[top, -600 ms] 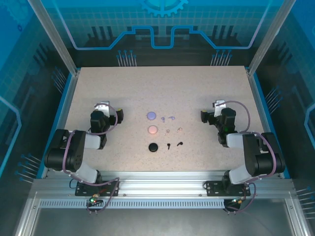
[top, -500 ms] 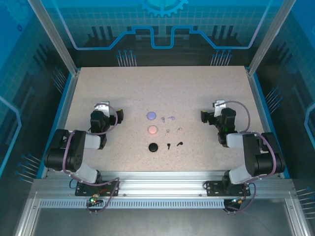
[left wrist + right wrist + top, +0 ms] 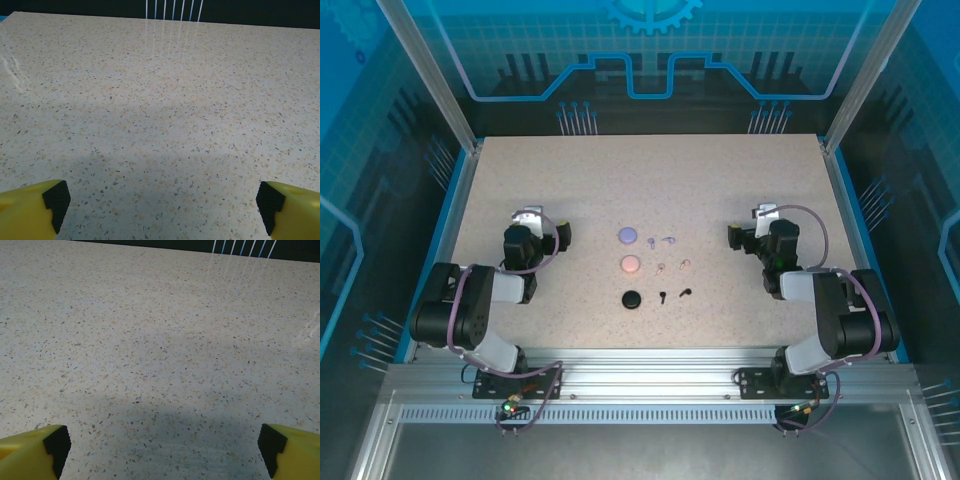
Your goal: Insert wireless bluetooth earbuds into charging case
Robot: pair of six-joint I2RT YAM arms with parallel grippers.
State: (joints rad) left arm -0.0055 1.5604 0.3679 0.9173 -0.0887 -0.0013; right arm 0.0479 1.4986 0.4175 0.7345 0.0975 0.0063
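Three round charging cases lie in a column at the table's middle: lilac (image 3: 628, 235), pink (image 3: 630, 264), black (image 3: 632, 299). To the right of each lie its wireless bluetooth earbuds: a lilac pair (image 3: 661, 241), a pale pinkish pair (image 3: 673, 266), a black pair (image 3: 673, 295). My left gripper (image 3: 545, 223) rests low, well left of the cases, and is open. My right gripper (image 3: 748, 223) rests low to their right, also open. In the wrist views the left gripper (image 3: 162, 200) and the right gripper (image 3: 164, 442) show wide-apart yellow fingers with bare speckled table between them.
The speckled table (image 3: 570, 180) is bounded by blue rails and dark and blue patterned enclosure walls. Both arm bases stand on the metal frame (image 3: 640, 375) at the near edge. Open tabletop lies behind and in front of the cases.
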